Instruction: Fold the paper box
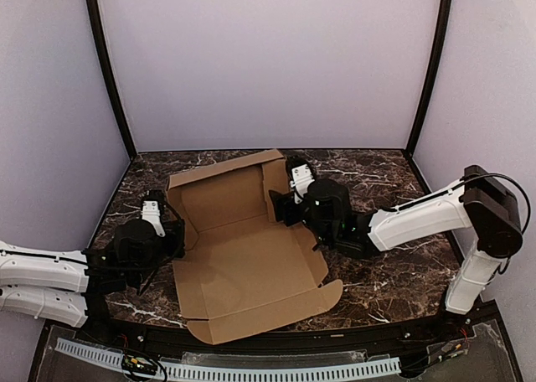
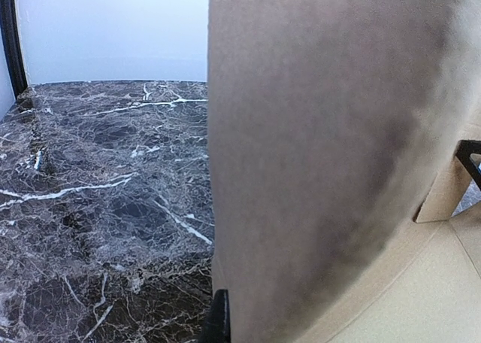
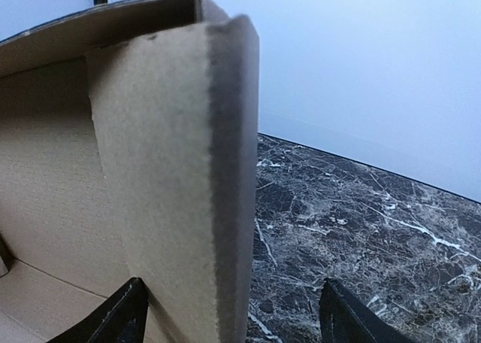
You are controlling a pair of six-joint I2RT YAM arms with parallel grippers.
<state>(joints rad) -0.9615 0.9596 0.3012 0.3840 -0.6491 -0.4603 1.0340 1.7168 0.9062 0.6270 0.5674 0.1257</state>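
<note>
The paper box (image 1: pixel 243 265) sits mid-bench (image 1: pixel 394 281), half formed: back wall and both side flaps up, front lip lying flat toward the near edge. The left gripper (image 1: pixel 172 233) is pressed together on the left flap, pinching it upright, I'd say to keep the shape. The right gripper (image 1: pixel 276 208) is spread, its fingers (image 3: pixel 113 317) either side of the right flap's edge without squeezing, likely lined up to fold it in

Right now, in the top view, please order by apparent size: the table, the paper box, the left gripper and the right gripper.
1. table
2. paper box
3. left gripper and right gripper: they look alike, so no ranking between them.
</note>
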